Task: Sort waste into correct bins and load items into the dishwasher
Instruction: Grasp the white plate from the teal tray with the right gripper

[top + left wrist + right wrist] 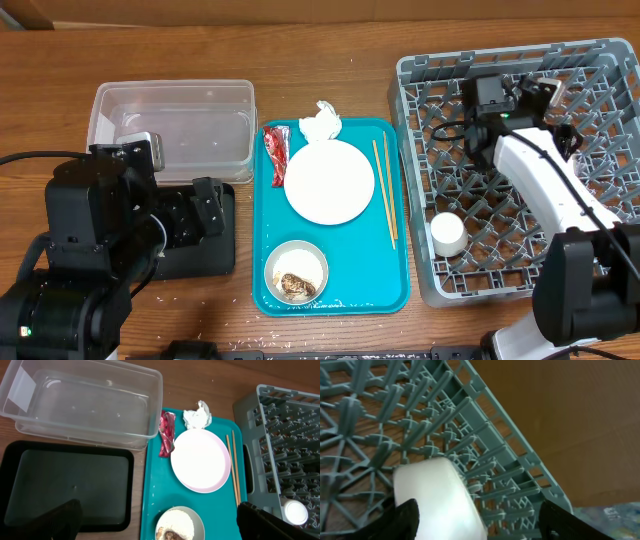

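The clear tub (170,125) and the black tray (205,250) lie at the left. The teal tray (350,290) holds the round plate (330,182), the white napkin (320,122), the red wrapper (275,155), the chopsticks (385,190) and a pale bowl with rice and a brown lump (296,272). The grey rack (520,170) holds a small white cup (447,233). My left gripper (195,215) is open and empty above the black tray (70,485). My right gripper (482,520) is open over the rack's back part (530,90), with a white bowl (440,495) on edge between its fingers, against the left one.
Cardboard and brown table lie beyond the rack's far rim (520,445). Loose rice grains lie on the teal tray near the pale bowl (180,525). The clear tub (85,402) holds nothing. The rack's near wall (250,460) stands close to the tray's right edge.
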Controlling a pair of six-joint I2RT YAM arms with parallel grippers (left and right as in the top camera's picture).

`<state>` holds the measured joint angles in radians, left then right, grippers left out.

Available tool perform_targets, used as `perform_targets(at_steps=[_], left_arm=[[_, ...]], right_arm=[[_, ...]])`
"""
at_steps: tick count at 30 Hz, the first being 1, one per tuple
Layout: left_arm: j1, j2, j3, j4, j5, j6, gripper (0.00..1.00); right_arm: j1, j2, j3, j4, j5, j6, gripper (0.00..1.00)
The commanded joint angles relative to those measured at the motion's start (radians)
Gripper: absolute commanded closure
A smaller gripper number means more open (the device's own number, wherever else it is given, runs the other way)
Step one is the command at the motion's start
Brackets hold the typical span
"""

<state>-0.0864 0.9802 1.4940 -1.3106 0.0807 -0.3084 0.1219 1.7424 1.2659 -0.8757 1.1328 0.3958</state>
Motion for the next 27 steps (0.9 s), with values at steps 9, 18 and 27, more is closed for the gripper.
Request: perform_targets(at_steps=[9,18,27], left_arm=[[-0.006,0.001,0.008,0.002,-0.010,-0.006,0.00],[-0.006,0.001,0.008,0.002,-0.010,-0.006,0.00],[-0.006,0.001,0.008,0.002,-0.010,-0.006,0.00]], right_arm=[[0.243,-0.260,0.099,-0.076,-0.559,-0.012,0.27],[0.494,-0.218,0.060,-0.138,-1.186,0.346,0.42],[0.501,-0.008,-0.016,-0.048,-1.173,0.584,0.43]])
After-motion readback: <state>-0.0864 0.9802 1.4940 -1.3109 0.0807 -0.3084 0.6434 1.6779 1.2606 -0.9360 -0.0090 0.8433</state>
